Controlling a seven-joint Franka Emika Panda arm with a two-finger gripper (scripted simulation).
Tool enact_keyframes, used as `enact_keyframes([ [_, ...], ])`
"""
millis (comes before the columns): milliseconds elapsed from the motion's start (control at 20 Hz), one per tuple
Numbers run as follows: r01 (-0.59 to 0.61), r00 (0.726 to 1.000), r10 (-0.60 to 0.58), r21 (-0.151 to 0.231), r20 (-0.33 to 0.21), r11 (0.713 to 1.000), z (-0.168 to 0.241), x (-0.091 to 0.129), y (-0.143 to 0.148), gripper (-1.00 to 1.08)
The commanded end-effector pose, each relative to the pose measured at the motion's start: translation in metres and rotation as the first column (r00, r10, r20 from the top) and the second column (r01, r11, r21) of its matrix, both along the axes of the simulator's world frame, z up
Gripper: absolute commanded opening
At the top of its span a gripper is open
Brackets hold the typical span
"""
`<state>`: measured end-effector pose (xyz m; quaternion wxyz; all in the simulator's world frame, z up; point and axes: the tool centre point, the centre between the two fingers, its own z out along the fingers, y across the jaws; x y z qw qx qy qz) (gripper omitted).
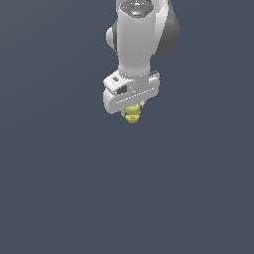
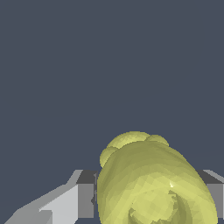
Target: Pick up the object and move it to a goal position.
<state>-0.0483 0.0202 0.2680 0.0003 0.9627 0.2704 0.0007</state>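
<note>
The end effector is clenched on the lumpy yellow object, which hangs mostly below its fingers, so it may slip out during a fast move.

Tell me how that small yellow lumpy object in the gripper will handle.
The small yellow lumpy object looks rounded, so it may roll if released. Its bumps could let it twist between the gripper fingers. It seems stiff.

We see only a plain, dark slate-blue backdrop filling the exterior view from edge to edge. We find no seam, corner or horizon in it. The light is even and casts no shadow. The wrist view shows the same flat tone.
</note>
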Motion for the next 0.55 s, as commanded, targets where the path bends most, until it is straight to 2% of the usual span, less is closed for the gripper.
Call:
enact_keyframes([
  [0, 0.000, 1.000, 0.000, 0.000, -0.001, 1.000, 0.014, -0.002, 0.003, -1.00],
  [500, 0.001, 1.000, -0.001, 0.000, -0.002, 1.000, 0.031, -0.002, 0.006, -1.00],
])
